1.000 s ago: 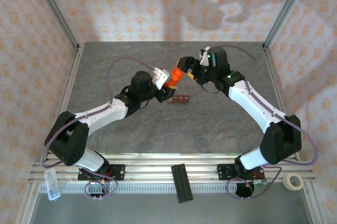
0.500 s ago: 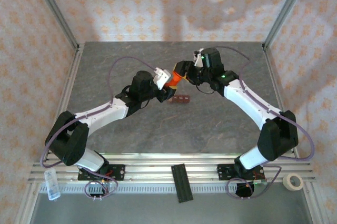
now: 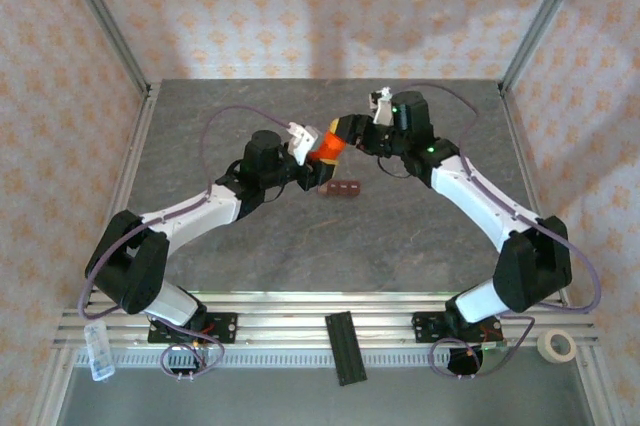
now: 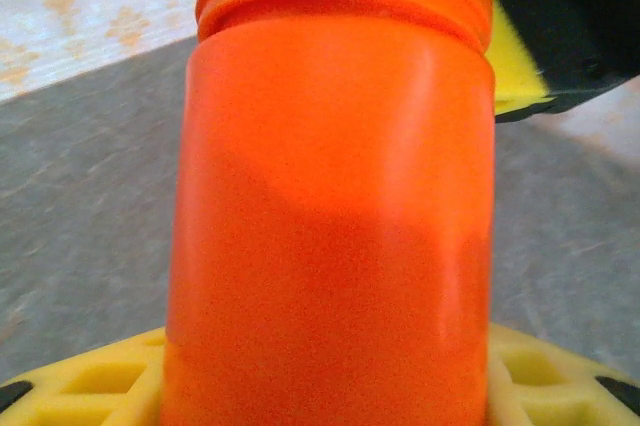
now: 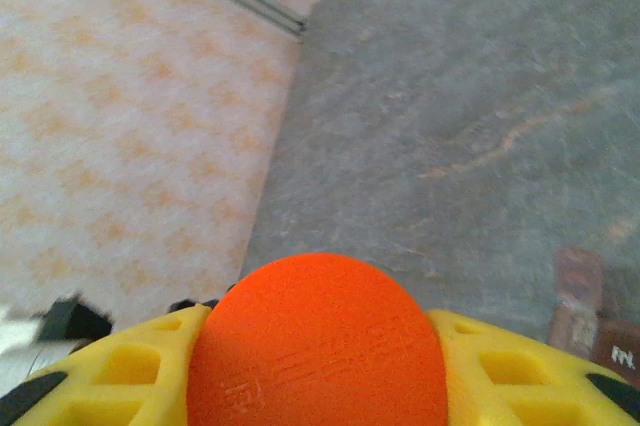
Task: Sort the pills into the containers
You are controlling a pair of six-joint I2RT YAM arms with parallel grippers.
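Grey table (image 3: 300, 246): one orange bottle (image 3: 328, 144), one containers bar (image 3: 341, 189).

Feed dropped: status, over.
Left end effector grips orange cylindrical plastic bottle. Right end effector grips its orange cap. Dark red-brown compartment bar on table, untouched.

No legible writing — only faint marks.
The cap (image 5: 315, 341) of the bottle (image 4: 330, 226) carries shallow raised lines in the right wrist view, too blurred to read; a tiny white mark on the containers (image 5: 580, 296) at the frame edge — also unreadable.
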